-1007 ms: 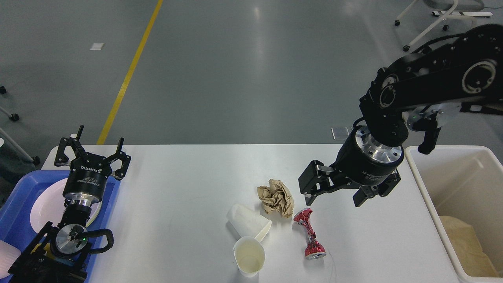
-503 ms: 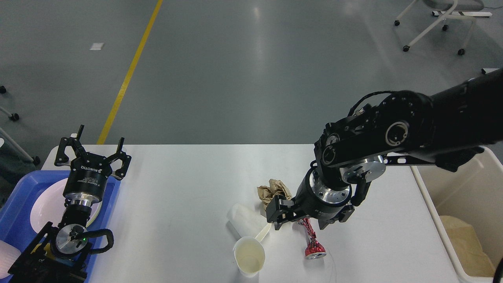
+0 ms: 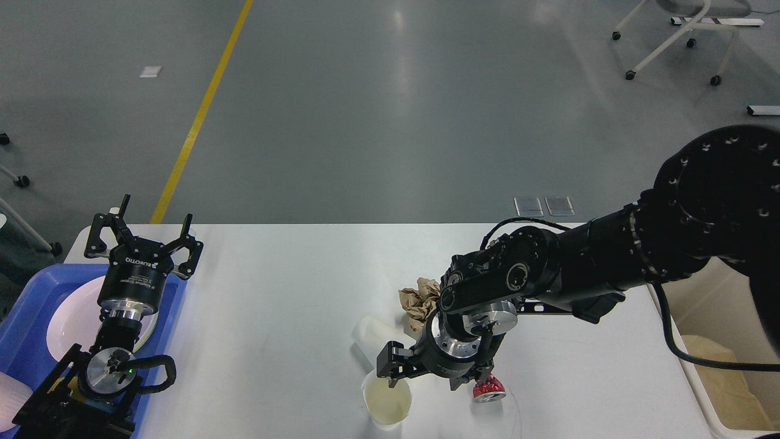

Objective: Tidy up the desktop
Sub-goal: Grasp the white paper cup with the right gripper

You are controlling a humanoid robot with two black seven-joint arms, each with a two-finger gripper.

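The white desktop (image 3: 274, 286) holds an upright paper cup (image 3: 387, 407), a second paper cup (image 3: 369, 334) lying on its side, a crumpled brown paper ball (image 3: 416, 297) and a crushed red can (image 3: 489, 390). My right gripper (image 3: 426, 373) is open and hangs low between the upright cup and the can. It hides most of the can and part of the lying cup. My left gripper (image 3: 145, 236) is open and empty over the far end of the blue tray (image 3: 24, 305).
The blue tray at the left edge holds a white plate (image 3: 64, 320). A cream bin (image 3: 725, 305) with paper in it stands off the table's right end. My right arm (image 3: 585, 274) crosses the right half of the table.
My right arm has swung left and down from near the bin, so its gripper now sits low over the cups and can. The left arm has not moved.
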